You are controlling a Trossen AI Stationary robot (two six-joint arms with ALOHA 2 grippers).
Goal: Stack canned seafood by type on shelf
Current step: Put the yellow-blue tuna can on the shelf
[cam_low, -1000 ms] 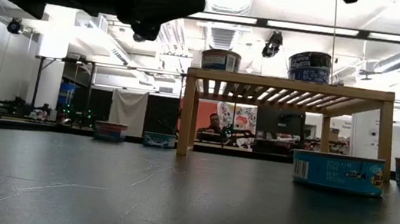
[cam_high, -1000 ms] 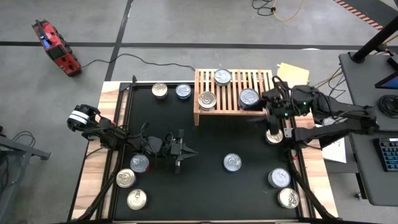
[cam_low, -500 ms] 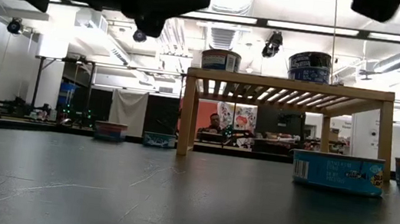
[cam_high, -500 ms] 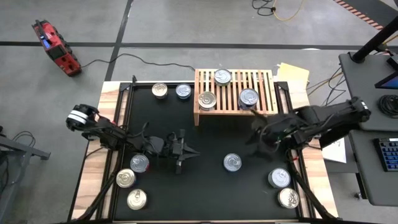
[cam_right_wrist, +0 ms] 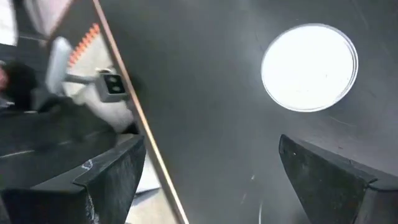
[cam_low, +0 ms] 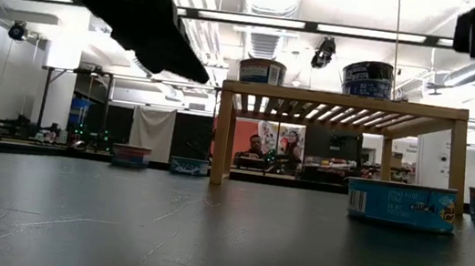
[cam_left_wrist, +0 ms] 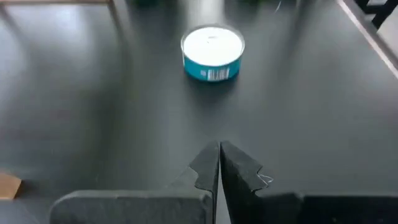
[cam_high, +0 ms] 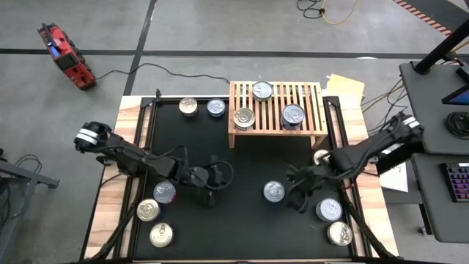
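Canned seafood lies spread over a black mat (cam_high: 242, 220) on the desk (cam_high: 130, 125), and three tins sit on the shelf (cam_high: 277, 126): a blue-sided tin (cam_high: 293, 115) and two others, one (cam_high: 244, 118) at the front edge, one (cam_high: 262, 90) at the back. The right gripper (cam_high: 297, 196) hangs over the mat with its fingers spread wide and nothing between them. A blue-labelled tin (cam_high: 274, 191) lies just beside it, toward the other arm; in the right wrist view a silver lid (cam_right_wrist: 309, 66) shows ahead of the open fingers (cam_right_wrist: 115, 174). Two more tins (cam_high: 329, 210) (cam_high: 339, 232) lie near this gripper on its outer side, and one (cam_high: 321, 157) sits behind its arm. The left gripper (cam_high: 210, 192) is closed, fingertips pressed together, holding nothing; the blue-labelled tin lies well ahead of it. Three tins (cam_high: 164, 192) (cam_high: 147, 210) (cam_high: 160, 235) lie beside the left arm. Two tins (cam_high: 188, 107) (cam_high: 215, 108) stand on the mat just left of the shelf
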